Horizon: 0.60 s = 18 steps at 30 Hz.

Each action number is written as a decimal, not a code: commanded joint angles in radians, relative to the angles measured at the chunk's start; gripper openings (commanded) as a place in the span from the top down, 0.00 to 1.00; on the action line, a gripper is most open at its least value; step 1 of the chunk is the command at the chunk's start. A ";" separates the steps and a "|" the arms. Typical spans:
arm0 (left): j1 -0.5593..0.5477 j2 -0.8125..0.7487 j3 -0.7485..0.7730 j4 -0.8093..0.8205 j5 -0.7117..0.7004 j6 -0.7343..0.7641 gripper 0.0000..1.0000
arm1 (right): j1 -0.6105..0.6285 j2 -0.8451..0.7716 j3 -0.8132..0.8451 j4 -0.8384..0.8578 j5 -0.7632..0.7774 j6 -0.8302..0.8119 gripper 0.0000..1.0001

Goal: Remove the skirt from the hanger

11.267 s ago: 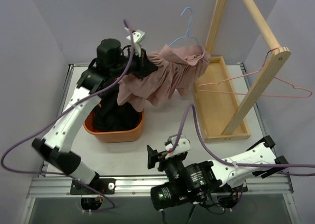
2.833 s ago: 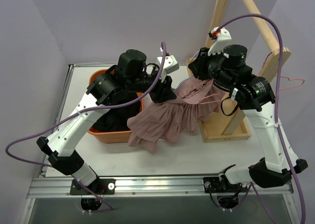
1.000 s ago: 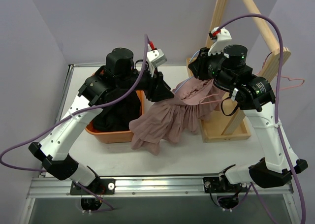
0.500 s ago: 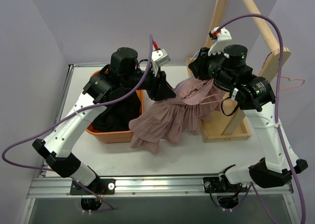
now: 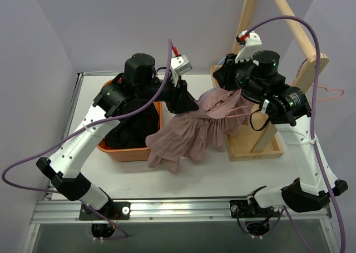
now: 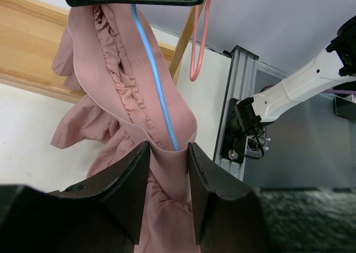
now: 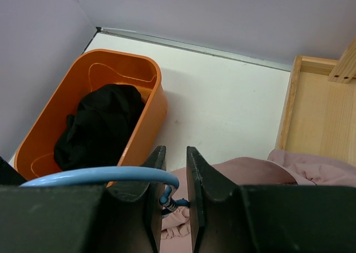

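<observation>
The left gripper [image 6: 167, 155] pinches the waistband of the dusty-pink ruffled fabric skirt [image 6: 119, 69], whose long band runs straight out from those jaws along the thin blue wire hanger [image 6: 161, 97] to the right gripper [image 7: 176, 153], clamped on that wire. Below both jaws the hem hangs above the white table [image 5: 233, 169]. Since a second ago the left jaws have narrowed and shifted slightly; the skirt has barely moved.

The skirt [image 6: 119, 53] is hiding most of the blue hanger [image 6: 160, 97], whose lower end is disappearing inside the skirt's folded waistband.
</observation>
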 commanded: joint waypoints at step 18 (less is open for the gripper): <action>0.002 -0.038 0.002 0.052 0.028 -0.024 0.56 | -0.001 -0.039 0.019 0.060 0.005 -0.003 1.00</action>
